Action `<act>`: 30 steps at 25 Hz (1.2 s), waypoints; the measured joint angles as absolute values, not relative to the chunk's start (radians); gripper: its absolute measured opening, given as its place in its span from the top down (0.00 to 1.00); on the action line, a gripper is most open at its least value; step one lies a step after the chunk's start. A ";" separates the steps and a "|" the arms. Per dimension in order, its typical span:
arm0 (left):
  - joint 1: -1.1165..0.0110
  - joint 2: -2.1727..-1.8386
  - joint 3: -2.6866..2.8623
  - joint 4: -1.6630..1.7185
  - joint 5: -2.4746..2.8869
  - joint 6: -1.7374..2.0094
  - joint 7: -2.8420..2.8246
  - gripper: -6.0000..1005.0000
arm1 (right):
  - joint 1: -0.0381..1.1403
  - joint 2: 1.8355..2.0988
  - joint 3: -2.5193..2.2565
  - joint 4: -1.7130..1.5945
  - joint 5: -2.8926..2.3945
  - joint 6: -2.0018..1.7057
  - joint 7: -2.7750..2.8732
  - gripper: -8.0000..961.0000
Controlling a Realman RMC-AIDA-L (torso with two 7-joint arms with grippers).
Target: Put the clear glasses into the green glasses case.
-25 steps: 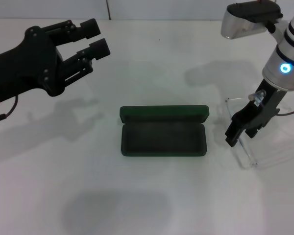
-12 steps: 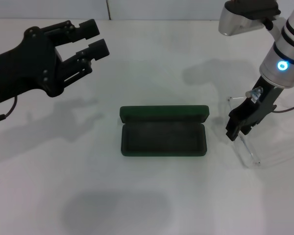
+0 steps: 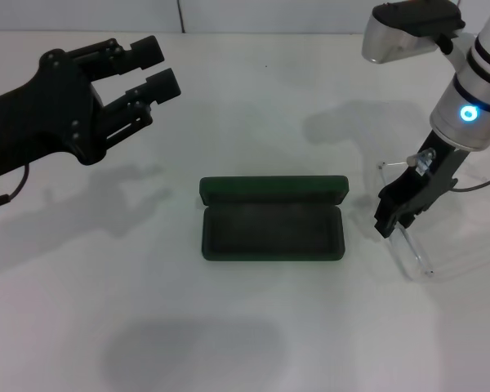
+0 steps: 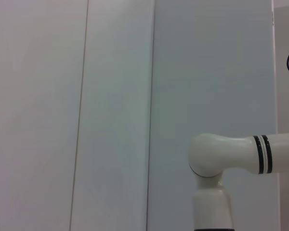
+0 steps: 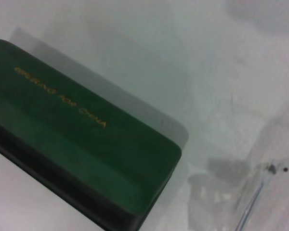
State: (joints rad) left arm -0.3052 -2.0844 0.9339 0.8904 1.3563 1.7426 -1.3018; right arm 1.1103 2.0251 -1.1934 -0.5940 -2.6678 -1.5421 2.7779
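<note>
Right wrist view: blurred, unreadable gold lettering on green glasses case [image 5: 82,139] lid; right tool [image 3: 394,219] gripping clear glasses [image 3: 414,249].

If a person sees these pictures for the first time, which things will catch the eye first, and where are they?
The green glasses case catches the eye first: it lies open in the middle of the white table, dark lining showing. To its right, the right gripper reaches down onto the clear glasses, which are hard to see against the table. The black left gripper hangs open above the table, far to the left.
</note>
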 joint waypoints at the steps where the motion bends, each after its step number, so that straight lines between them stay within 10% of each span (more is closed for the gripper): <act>1: -0.305 -2.084 0.934 0.890 1.356 1.743 -1.302 0.63 | 1.110 2.025 -1.193 -0.594 -2.670 -1.540 2.780 0.67; 30: -0.303 -2.085 0.920 0.890 1.343 1.745 -1.310 0.65 | 0.853 2.028 -1.261 -1.001 -2.637 -1.591 2.808 0.85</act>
